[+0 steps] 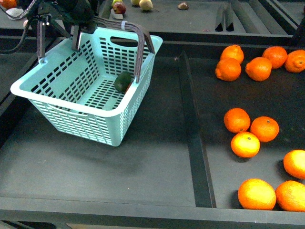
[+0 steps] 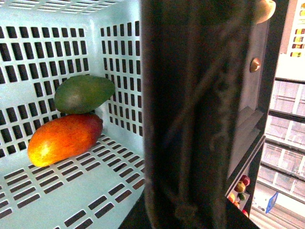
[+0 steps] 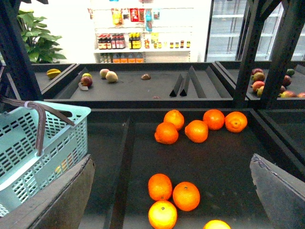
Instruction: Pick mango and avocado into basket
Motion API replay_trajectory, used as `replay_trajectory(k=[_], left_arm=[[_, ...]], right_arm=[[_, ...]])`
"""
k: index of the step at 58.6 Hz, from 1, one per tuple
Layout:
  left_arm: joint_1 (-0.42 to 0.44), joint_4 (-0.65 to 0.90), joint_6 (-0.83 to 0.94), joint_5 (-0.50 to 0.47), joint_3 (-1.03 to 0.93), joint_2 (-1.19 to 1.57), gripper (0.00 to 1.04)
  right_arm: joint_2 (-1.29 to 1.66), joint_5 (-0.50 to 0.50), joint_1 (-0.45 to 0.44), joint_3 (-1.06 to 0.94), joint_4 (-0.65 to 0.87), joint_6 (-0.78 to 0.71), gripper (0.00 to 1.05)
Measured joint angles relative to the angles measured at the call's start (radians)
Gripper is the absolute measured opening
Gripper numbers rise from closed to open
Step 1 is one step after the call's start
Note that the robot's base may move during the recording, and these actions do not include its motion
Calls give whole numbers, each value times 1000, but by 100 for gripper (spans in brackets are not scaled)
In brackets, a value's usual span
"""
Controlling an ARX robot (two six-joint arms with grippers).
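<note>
The light teal basket (image 1: 71, 102) hangs tilted over the left bin. My left gripper (image 1: 76, 21) is shut on its brown handle (image 1: 143, 43) at the upper left. In the left wrist view that handle (image 2: 195, 119) fills the foreground as a dark blur. Inside the basket (image 2: 47, 47), the dark green avocado (image 2: 83, 93) rests on top of the yellow-orange mango (image 2: 64, 138), in a corner of the slotted floor. From the front only the avocado (image 1: 123, 81) shows clearly. My right gripper (image 3: 171, 195) is open above oranges, apart from the basket (image 3: 28, 143), and does not show in the front view.
Several oranges (image 1: 245, 143) lie in the right bin, behind a raised divider (image 1: 193, 133). A back shelf holds other fruit (image 3: 107, 75) and two dark wedges (image 3: 183, 86). Black frame posts (image 3: 252, 47) stand on the right.
</note>
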Motion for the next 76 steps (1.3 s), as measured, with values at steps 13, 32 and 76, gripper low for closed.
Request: replay_trajectory(k=[13,32,76], left_arm=[[14,97,-8,12,-207,-102,31],[73,199,-52,-126,-577,-425,99],[88,1259,1420,52,-1771,-1146,3]], right_arm=[[0,0,0,0,0,0,97],[0,0,0,0,0,0,97],[0,0,0,0,0,0,97]])
